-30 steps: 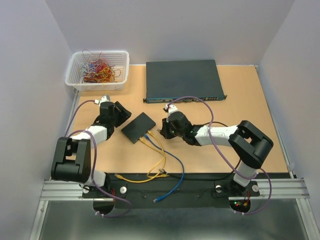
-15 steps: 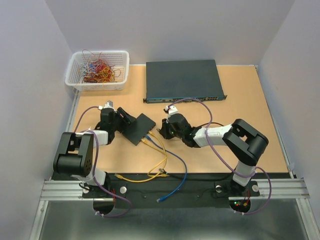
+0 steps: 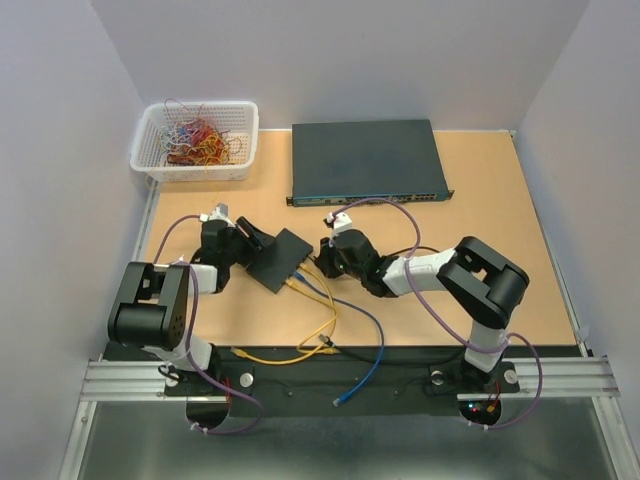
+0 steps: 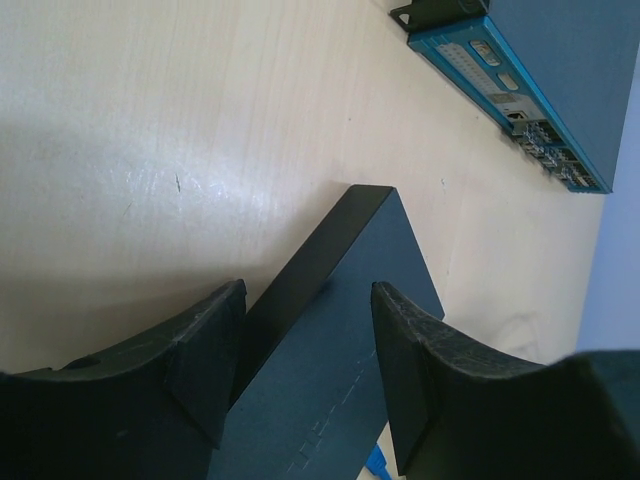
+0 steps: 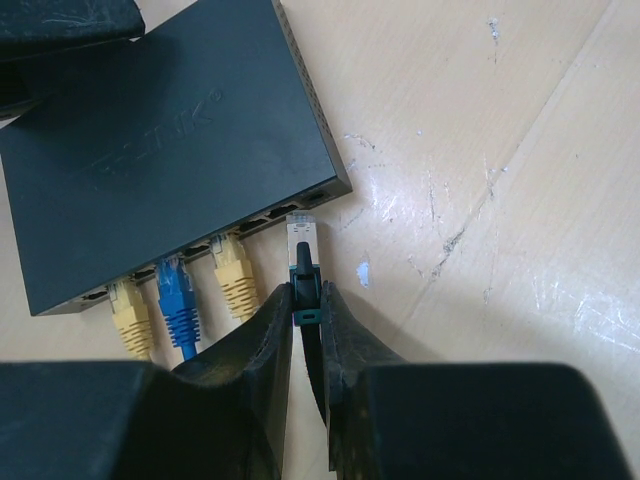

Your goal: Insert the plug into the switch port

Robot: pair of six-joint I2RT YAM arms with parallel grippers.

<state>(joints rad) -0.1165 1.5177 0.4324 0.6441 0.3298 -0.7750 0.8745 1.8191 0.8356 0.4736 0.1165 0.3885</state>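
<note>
My right end effector [image 5: 305,300] is pressed together on the black boot of the plug [image 5: 301,236], whose metal tip points straight ahead of my fingers. The tip sits just at the port edge of the small black switch [image 5: 160,130], in front of the free switch port [image 5: 282,213] beside the nearest seated yellow plug [image 5: 235,268]; I cannot tell whether it touches. The plug's long axis leans a little off the line of the seated plugs, so I judge the push needs a slight twist, then straight forward. This arm is nearer. My left end effector [image 4: 305,330] stands wide across the switch's far end, seemingly clamping it on the surface [image 5: 480,150]
</note>
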